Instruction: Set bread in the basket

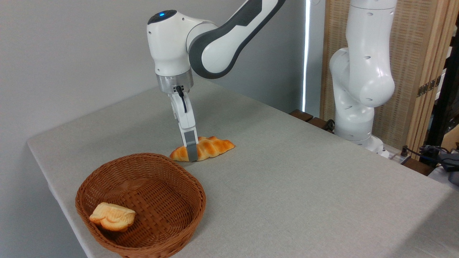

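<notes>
The long braided golden-orange bread point(212, 146) lies on the grey table just behind the round brown wicker basket point(195, 186). My gripper point(190, 152) has come straight down over the loaf's left half. Its near finger point(192, 147) stands in front of the loaf with its tip almost on the table; the far finger is hidden behind the bread. The jaws straddle the loaf and look open around it, and the bread rests flat on the table.
A smaller, paler stubby bread piece point(112, 216) lies inside the basket at its front left. The table edge point(53, 186) runs close along the basket's left side. The arm's white base point(353, 107) stands at the back right, with cables point(434, 154) beside it.
</notes>
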